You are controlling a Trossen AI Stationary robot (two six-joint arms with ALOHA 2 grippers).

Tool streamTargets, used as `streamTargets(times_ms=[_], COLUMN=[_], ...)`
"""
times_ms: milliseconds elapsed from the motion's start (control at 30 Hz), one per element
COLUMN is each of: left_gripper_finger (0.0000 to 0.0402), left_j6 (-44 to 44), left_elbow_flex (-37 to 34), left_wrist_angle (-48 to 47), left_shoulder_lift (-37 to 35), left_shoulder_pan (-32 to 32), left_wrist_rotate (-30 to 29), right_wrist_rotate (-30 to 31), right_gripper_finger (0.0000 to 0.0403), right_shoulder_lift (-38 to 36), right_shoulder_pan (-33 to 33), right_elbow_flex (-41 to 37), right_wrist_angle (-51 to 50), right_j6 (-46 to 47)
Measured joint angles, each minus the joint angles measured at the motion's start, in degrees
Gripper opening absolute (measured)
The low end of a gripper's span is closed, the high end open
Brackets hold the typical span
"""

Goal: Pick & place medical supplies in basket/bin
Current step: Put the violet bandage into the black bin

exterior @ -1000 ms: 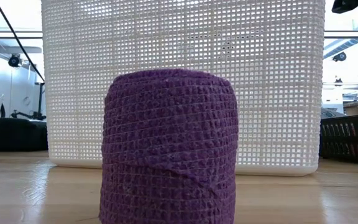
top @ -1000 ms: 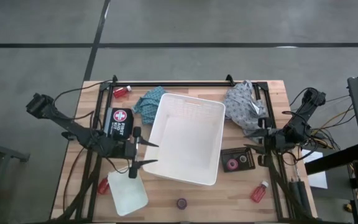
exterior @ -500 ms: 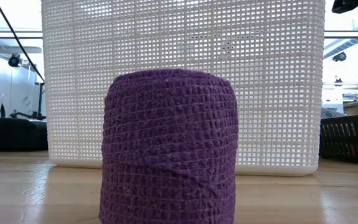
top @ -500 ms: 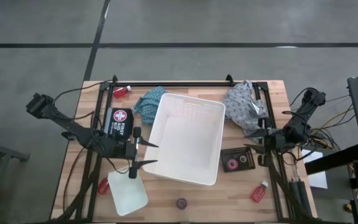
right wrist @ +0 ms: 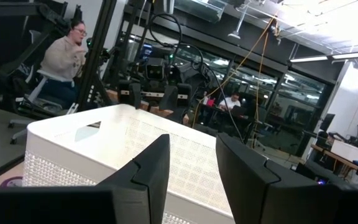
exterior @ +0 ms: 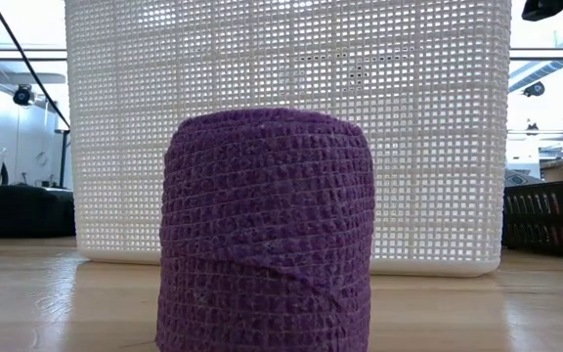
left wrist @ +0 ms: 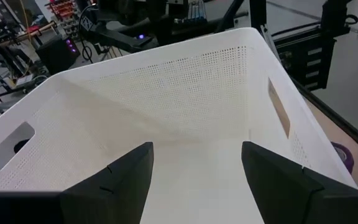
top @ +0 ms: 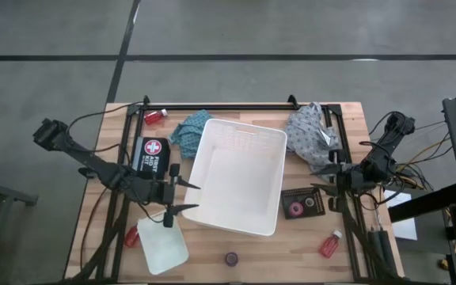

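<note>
Only the left gripper had moved, dipping slightly, since the frames 1 second before. A large white basket [top: 240, 176] sat empty at the middle of the wooden table [top: 347, 119]. The left gripper [top: 182, 197] hovered at the basket's left rim with its fingers spread and nothing between them. The right gripper [top: 320, 178] waited off the basket's right side, fingers parted a little and empty. A teal cloth [top: 189, 128] lay against the basket's far left corner, a grey cloth [top: 310, 135] at its far right. 3 red bottles lay apart on the table: 1 [top: 155, 116] at the far left, 1 [top: 131, 236] beside a small translucent tray [top: 162, 245], 1 [top: 330, 242] near right. A purple roll [top: 231, 259] stood at the near edge.
</note>
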Motion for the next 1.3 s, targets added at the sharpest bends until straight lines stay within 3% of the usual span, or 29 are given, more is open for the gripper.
streamTargets(times_ms=[433, 1300], left_gripper_finger=[0.0252, 0.0251], left_j6=[-5.52, -5.64], left_elbow_flex=[-0.13, -0.17], left_wrist_angle=[0.04, 0.26], left_shoulder_lift=[0.05, 0.07], left_shoulder_pan=[0.04, 0.04], left_wrist_rotate=[-0.21, -0.16], right_wrist_rotate=[0.00, -0.20], right_gripper_finger=[0.0120, 0.0118], right_shoulder_lift=[0.00, 0.93], right_shoulder_pan=[0.02, 0.09], right_elbow_flex=[0.02, 2.17], right_wrist_angle=[0.01, 1.62], right_j6=[0.01, 0.92])
